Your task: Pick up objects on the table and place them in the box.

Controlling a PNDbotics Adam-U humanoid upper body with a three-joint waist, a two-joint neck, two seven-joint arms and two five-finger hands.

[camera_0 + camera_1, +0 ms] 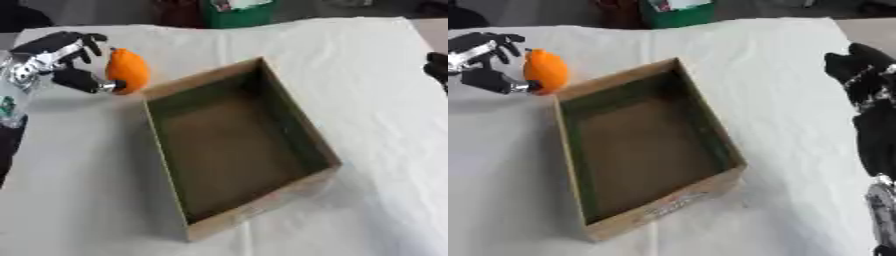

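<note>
An orange, egg-shaped object (128, 70) stands at the far left, just outside the box's far-left corner. My left hand (61, 57) is open beside it, thumb below and fingers above. The open cardboard box (311, 142) lies askew in the middle of the white cloth, and nothing shows inside it. My right hand (866, 75) hangs at the right edge above the cloth, well away from the box; its fingers cannot be made out.
A white cloth (367, 75) covers the table. A green container (238, 12) stands beyond the table's far edge. Bare cloth lies right of the box and in front of it.
</note>
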